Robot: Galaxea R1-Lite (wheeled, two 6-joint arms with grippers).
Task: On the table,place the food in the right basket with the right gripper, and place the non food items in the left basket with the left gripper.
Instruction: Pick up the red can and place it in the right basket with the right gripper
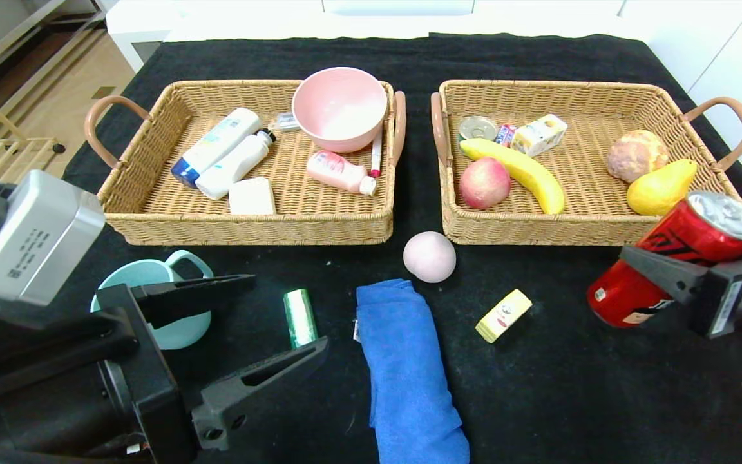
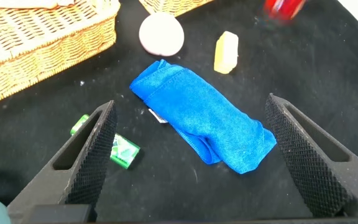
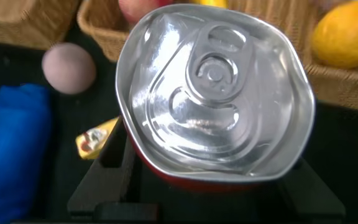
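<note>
One red can (image 1: 674,258), tilted and dented at its silver top, clamped between the fingers of the right gripper (image 1: 657,274), raised just outside the front right corner of the right basket (image 1: 538,229). Inside that basket: a banana (image 1: 519,171), an apple (image 1: 484,183), a yellow pear (image 1: 661,187), a bread roll (image 1: 636,154), a small tin (image 1: 477,127) and a small carton (image 1: 540,135).

On the black table (image 1: 570,386) in front of the right basket: a pale pink ball (image 1: 429,256) just off its front left corner, a small yellow pack (image 1: 503,315) nearer the robot, a rolled blue cloth (image 1: 403,367) farther left, then a green tube (image 1: 299,317) and a light blue cup (image 1: 152,303).

Left gripper (image 1: 274,316), jaws spread wide with nothing between them, hovering over the table between cup and cloth, the green tube lying beside one finger.

Left basket (image 1: 248,225), beside the right basket: a pink bowl (image 1: 339,108), white bottles (image 1: 226,154), a pink bottle (image 1: 340,172) and a white bar (image 1: 252,196).
</note>
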